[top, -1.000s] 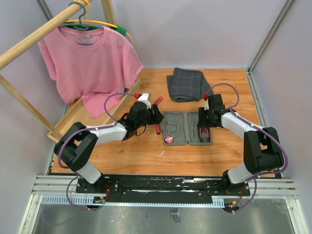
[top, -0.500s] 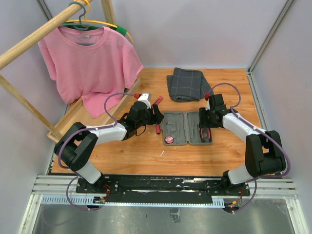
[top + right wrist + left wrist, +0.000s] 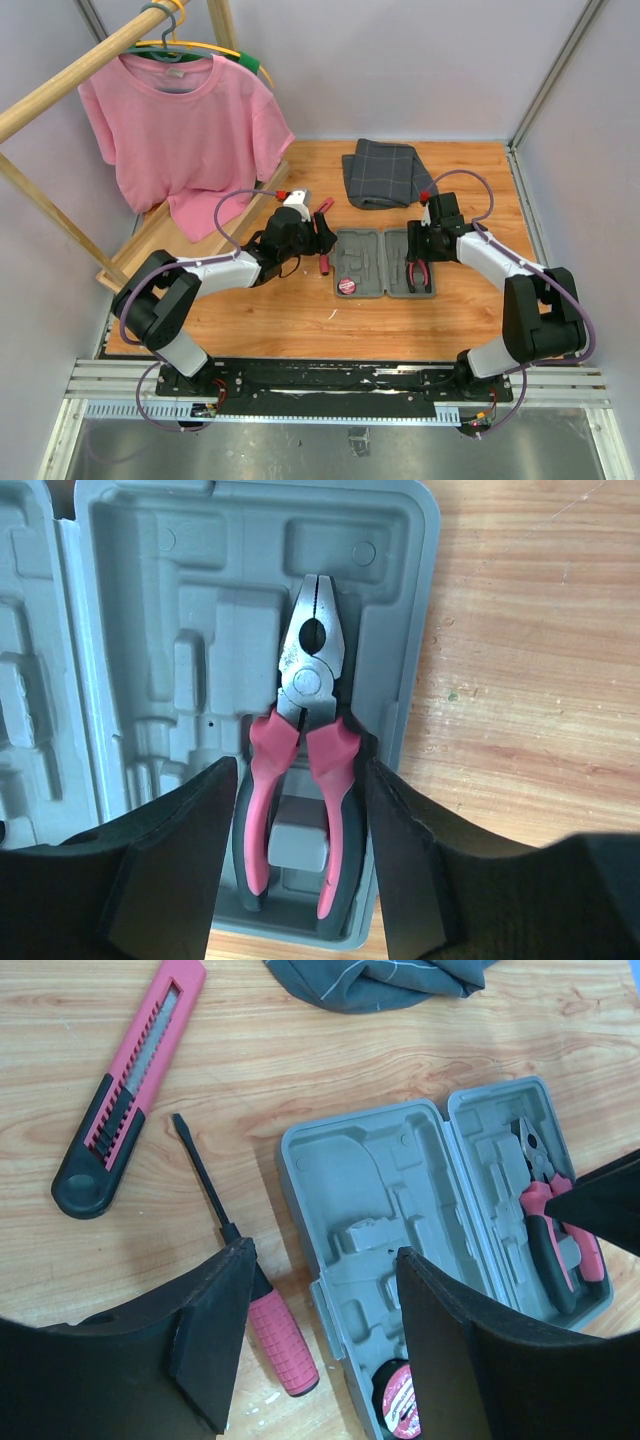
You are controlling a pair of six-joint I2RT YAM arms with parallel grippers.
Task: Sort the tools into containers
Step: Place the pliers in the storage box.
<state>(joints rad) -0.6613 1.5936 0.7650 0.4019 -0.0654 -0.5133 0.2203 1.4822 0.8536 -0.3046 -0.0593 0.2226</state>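
Pliers: lying in case. Right gripper: spread astride handles; lift straight. Left gripper: spread over screwdriver; centre first.

Left arm extends low and rightward from its base toward the tool case. Its wrist is nearly level, and the left gripper is poised just beside the case's left edge, jaws spread wide and closed on nothing. Right arm bends sharply at the elbow and runs leftward, its wrist tipped downward. It holds the right gripper directly above the right half of the case, jaws parted, one finger to either side of the half's midline.
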